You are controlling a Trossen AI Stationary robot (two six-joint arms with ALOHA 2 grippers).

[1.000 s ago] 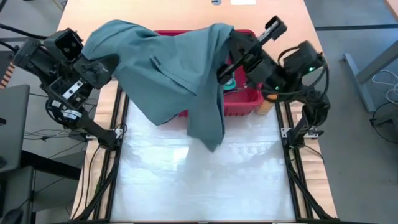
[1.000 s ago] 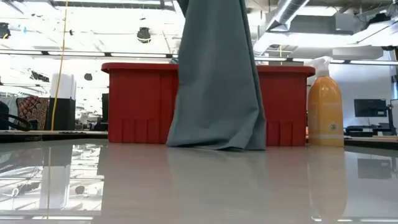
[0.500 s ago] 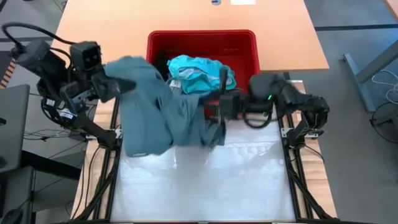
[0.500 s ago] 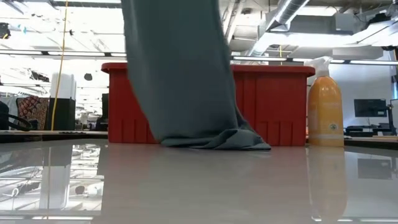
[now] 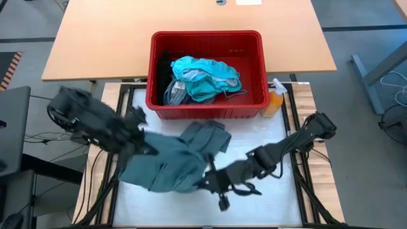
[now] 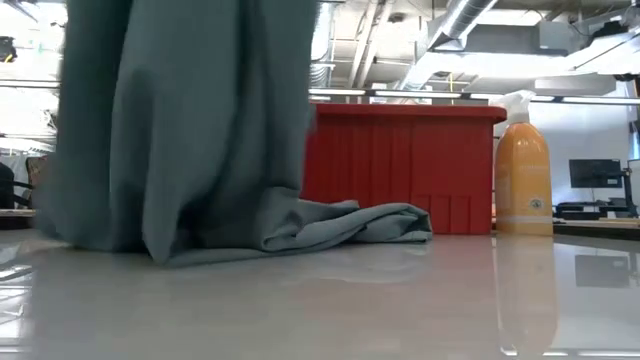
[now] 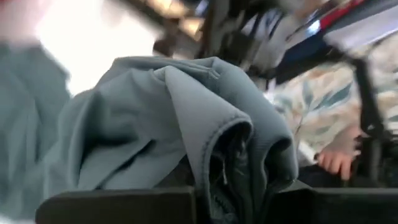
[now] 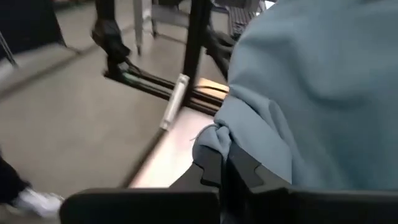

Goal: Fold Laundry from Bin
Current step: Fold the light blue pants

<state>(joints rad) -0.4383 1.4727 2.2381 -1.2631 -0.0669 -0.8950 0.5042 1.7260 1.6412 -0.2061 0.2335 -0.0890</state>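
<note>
I see both end effectors, left [image 5: 141, 147] and right [image 5: 206, 180], clamped on the grey-green garment [image 5: 175, 162], part draped on the counter [image 5: 267, 207] near the red bin [image 5: 206, 107].

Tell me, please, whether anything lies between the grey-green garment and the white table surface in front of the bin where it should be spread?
Nothing visible does: the grey-green garment, held by the left gripper and right gripper, already trails on the bare table.

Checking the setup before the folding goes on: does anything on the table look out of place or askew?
The orange spray bottle stands beside the red bin, no laundry item. The grey-green garment lies bunched, not flat, pinched by the left gripper and right gripper. Nothing looks spilled or damaged.
</note>
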